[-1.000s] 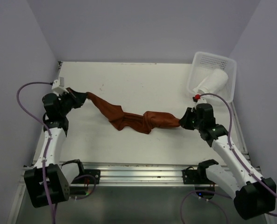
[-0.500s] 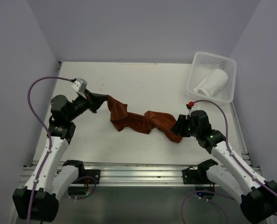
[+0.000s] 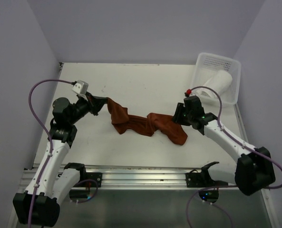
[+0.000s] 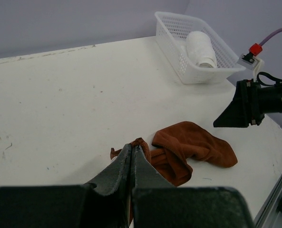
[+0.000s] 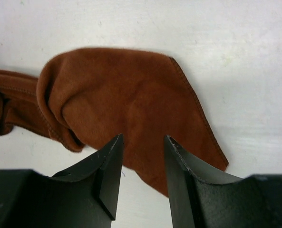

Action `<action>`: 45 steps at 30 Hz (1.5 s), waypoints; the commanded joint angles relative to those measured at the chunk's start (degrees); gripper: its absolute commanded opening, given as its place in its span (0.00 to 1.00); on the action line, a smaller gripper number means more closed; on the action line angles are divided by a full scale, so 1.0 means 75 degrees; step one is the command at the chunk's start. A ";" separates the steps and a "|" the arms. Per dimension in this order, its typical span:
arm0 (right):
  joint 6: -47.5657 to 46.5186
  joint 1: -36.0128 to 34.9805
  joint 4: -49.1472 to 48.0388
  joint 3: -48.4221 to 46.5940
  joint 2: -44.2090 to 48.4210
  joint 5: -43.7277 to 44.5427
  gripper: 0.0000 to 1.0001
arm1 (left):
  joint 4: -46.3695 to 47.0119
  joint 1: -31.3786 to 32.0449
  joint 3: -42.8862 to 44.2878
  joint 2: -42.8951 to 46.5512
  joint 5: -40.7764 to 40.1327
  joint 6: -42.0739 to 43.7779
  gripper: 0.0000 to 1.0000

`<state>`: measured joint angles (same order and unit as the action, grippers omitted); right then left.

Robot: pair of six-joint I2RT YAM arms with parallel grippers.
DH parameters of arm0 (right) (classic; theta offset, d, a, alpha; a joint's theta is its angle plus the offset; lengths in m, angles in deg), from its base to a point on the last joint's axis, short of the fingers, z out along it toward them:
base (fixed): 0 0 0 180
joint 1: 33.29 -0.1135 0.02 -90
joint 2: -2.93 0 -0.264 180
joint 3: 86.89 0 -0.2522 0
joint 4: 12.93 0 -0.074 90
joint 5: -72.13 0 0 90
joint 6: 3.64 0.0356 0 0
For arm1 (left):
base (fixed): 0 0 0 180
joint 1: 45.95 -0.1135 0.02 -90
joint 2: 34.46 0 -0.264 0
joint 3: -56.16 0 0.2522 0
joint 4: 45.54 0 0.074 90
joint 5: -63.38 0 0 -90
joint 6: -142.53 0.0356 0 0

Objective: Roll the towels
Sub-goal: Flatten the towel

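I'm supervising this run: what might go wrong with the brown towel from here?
The rust-brown towel lies twisted and bunched, so rolling it now would likely give a lumpy roll. Only the left gripper pinches a corner; the right gripper is open above the far end, so pulling may just drag the cloth.

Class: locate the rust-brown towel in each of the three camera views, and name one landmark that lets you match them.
Top external: the rust-brown towel lies crumpled across the centre of the picture, between the two arms.
Left wrist: lower centre-right, running from the shut left claw.
Right wrist: fills the upper middle, beneath the open right claw.
Shared landmark: the right claw, at the towel's free end in every view.
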<state>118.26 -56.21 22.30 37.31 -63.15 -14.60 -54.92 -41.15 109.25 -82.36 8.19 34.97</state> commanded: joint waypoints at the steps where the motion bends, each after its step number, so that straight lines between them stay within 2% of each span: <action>1: -0.0151 -0.0026 -0.0905 -0.0966 -0.0913 -0.0340 0.42 | 0.0049 0.0017 -0.0088 0.0059 -0.0071 -0.0002 0.00; 5: -0.0280 -0.0354 -0.1408 -0.1519 -0.1863 -0.1324 0.47 | -0.0033 0.0028 -0.0076 -0.0012 -0.0246 -0.0014 0.00; 8: -0.0456 -0.0834 -0.1539 -0.1788 -0.2238 -0.1419 0.50 | -0.0256 0.0028 0.0006 -0.0070 -0.0632 0.0009 0.00; 12: -0.0761 -0.1385 -0.1375 -0.2152 -0.2894 -0.1280 0.51 | -0.0420 0.0028 0.0064 -0.0059 -0.1031 0.0033 0.00; 19: -0.1007 -0.1959 -0.1107 -0.2678 -0.4172 -0.0556 0.52 | -0.0467 0.0028 0.0076 -0.0059 -0.1055 0.0033 0.00; 21: -0.0891 -0.1960 -0.1023 -0.2645 -0.4256 -0.0297 0.37 | -0.0467 0.0028 0.0076 -0.0059 -0.1055 0.0033 0.00; 22: -0.0855 -0.1948 -0.1081 -0.2517 -0.4151 -0.0017 0.17 | -0.0479 0.0028 0.0076 -0.0070 -0.1055 0.0033 0.00; 24: -0.0692 -0.1960 -0.1105 -0.2341 -0.3484 0.0266 0.00 | -0.0502 0.0028 0.0088 -0.0059 -0.1078 0.0045 0.00; 26: -0.0644 -0.1960 -0.1083 -0.2059 -0.2852 0.0535 0.00 | -0.0514 0.0028 0.0088 -0.0047 -0.1090 0.0045 0.00; 29: -0.0632 -0.1960 -0.0907 -0.1650 -0.1052 0.0735 0.00 | -0.0526 0.0040 0.0111 -0.0035 -0.1172 0.0056 0.00; 31: -0.0539 -0.1960 -0.0848 -0.1055 -0.0298 0.0841 0.00 | -0.0572 0.0028 0.0123 -0.0024 -0.1289 0.0056 0.00; 34: -0.0176 -0.1948 -0.0486 -0.0129 0.1117 0.0935 0.00 | -0.0909 0.0028 0.0170 0.0035 -0.1757 0.0056 0.00; 36: 0.0162 -0.1960 0.0146 0.0260 0.1614 0.0738 0.00 | -0.0971 0.0028 0.0193 0.0058 -0.1933 0.0068 0.00; 37: 0.0269 -0.1972 0.0392 0.0552 0.2045 0.0585 0.09 | -0.0971 0.0028 0.0193 0.0082 -0.1934 0.0068 0.00; 39: 0.0480 -0.1960 0.0967 0.0800 0.2423 -0.0091 0.18 | -0.0936 0.0028 0.0193 0.0105 -0.1853 0.0080 0.00; 40: 0.0516 -0.1972 0.1201 0.1033 0.2738 -0.0281 0.28 | -0.0924 0.0028 0.0193 0.0105 -0.1817 0.0080 0.00; 43: 0.0610 -0.1960 0.1855 0.1340 0.3313 -0.0354 0.29 | -0.0901 0.0028 0.0193 0.0105 -0.1758 0.0068 0.00; 44: 0.0656 -0.1960 0.2057 0.1340 0.3733 -0.0145 0.34 | -0.0912 0.0028 0.0182 0.0117 -0.1747 0.0068 0.00; 45: 0.0657 -0.1960 0.2198 0.1294 0.3888 0.0414 0.45 | -0.0912 0.0028 0.0182 0.0117 -0.1735 0.0068 0.00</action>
<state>121.47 -70.88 32.38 47.97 -38.93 -14.34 -62.09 -41.04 108.70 -82.45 -4.51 34.97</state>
